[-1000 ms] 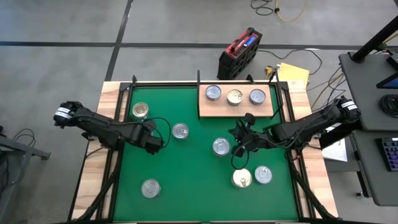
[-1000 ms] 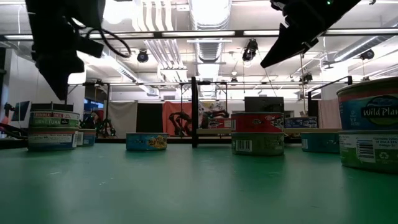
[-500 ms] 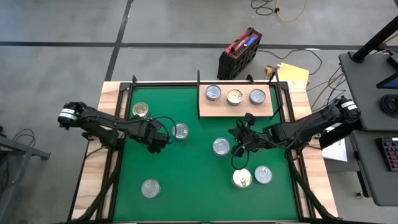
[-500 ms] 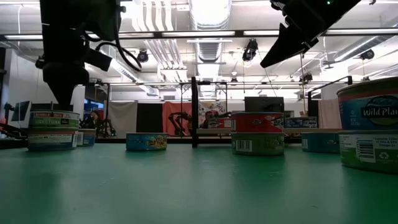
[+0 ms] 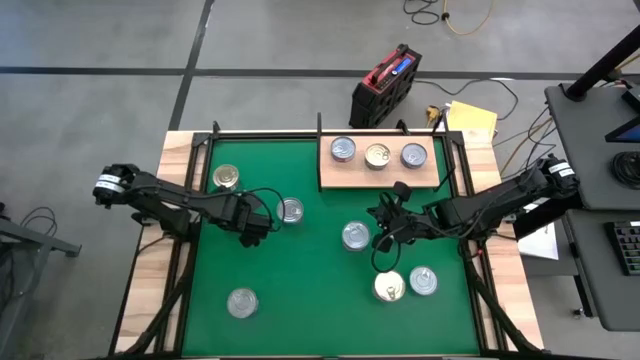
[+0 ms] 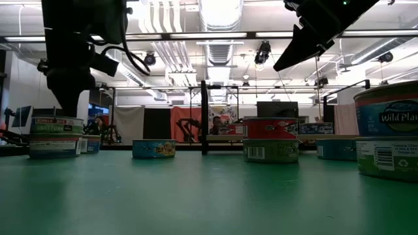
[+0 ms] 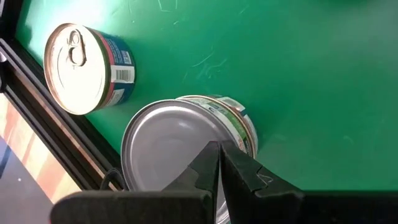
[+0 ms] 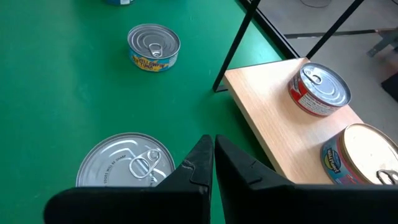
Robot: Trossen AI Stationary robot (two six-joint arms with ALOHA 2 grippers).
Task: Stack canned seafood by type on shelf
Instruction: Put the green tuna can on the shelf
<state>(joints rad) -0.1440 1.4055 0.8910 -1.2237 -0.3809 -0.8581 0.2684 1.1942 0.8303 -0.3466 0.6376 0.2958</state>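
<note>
The pale wooden shelf (image 5: pixel 328 178) lies at the mat's far edge with three cans on it (image 5: pixel 378 155). Several more cans stand loose on the green mat. My left gripper (image 5: pixel 262 230) is shut and hovers just over a silvery-lidded can (image 5: pixel 291 210); the left wrist view shows its fingertips (image 7: pixel 219 155) above that lid (image 7: pixel 165 140). My right gripper (image 5: pixel 384 238) is shut and hangs high beside a pull-tab can (image 5: pixel 355 236), which also shows in its wrist view (image 8: pixel 124 165). In the low view both grippers (image 6: pixel 68 108) (image 6: pixel 282 65) are clear of the cans.
A gold-lidded can (image 5: pixel 226 178) stands by the mat's far left corner. Another gold-lidded can (image 5: pixel 390 288) and a silvery one (image 5: pixel 423 281) stand near right. One can (image 5: pixel 242 302) sits near left. A black frame (image 5: pixel 196 190) rims the mat.
My left gripper has moved toward the table's right and a little down, hovering over the silvery-lidded can, and stays shut. The cans and my right arm have kept still.
</note>
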